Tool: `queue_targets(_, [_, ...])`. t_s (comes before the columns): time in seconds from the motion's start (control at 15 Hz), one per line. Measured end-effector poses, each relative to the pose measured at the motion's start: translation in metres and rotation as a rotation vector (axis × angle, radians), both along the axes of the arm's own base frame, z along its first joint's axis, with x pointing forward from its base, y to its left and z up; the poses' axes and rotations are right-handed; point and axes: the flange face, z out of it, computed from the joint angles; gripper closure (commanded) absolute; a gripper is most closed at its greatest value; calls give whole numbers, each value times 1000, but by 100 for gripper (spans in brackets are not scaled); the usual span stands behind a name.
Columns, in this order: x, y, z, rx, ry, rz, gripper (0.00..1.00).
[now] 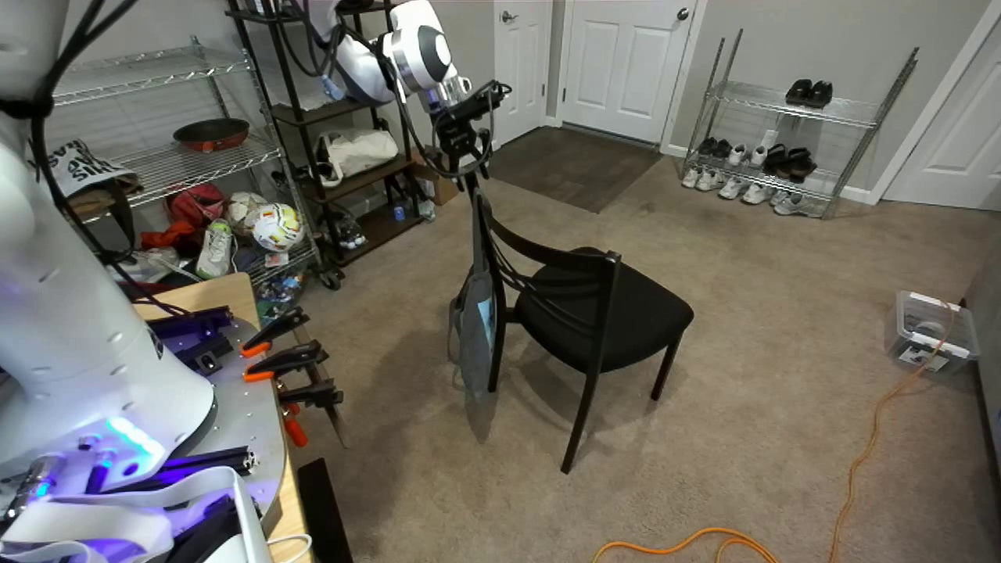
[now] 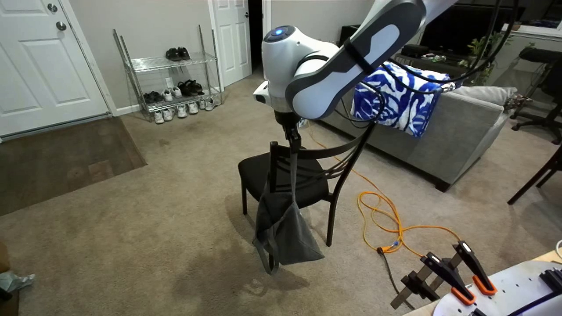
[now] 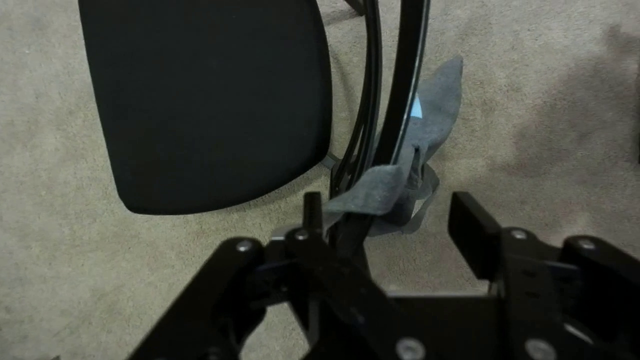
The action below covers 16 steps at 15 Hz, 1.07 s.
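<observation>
My gripper (image 3: 386,210) is open over the back of a black chair (image 3: 205,105), with a wide gap between its fingers. A grey cloth bag (image 3: 440,95) hangs on the outer side of the chair back. Its strap (image 3: 372,190) crosses over the back's top end, between the fingers, and runs up to the left finger; whether it touches that finger I cannot tell. The gripper shows just above the chair back in both exterior views (image 1: 471,164) (image 2: 293,142). The bag (image 1: 475,336) hangs above the carpet, also in an exterior view (image 2: 298,239). A light blue patch shows on it.
A table edge with clamps (image 1: 285,360) stands near the robot base. Wire shelves (image 1: 164,164) are behind the arm. A shoe rack (image 2: 175,63), a grey sofa (image 2: 456,131) and an orange cord (image 2: 397,228) lie around the chair. A clear bin (image 1: 931,332) sits by the wall.
</observation>
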Motion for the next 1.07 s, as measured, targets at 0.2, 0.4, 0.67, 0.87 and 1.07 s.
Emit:
queue_targets(0.2, [-4,-3,-10,-11,31,-16,34])
queue_targets(0.4, [-5,-4,-14,-16,40,-19,47])
queue_targets(0.67, [-5,-5,-16,-16,42,-20,74])
queue_targets(0.87, [-2,-7,-14,-15,36,-24,92])
queue_targets(1.07, [3,-9,-10,-12,28,-31,100])
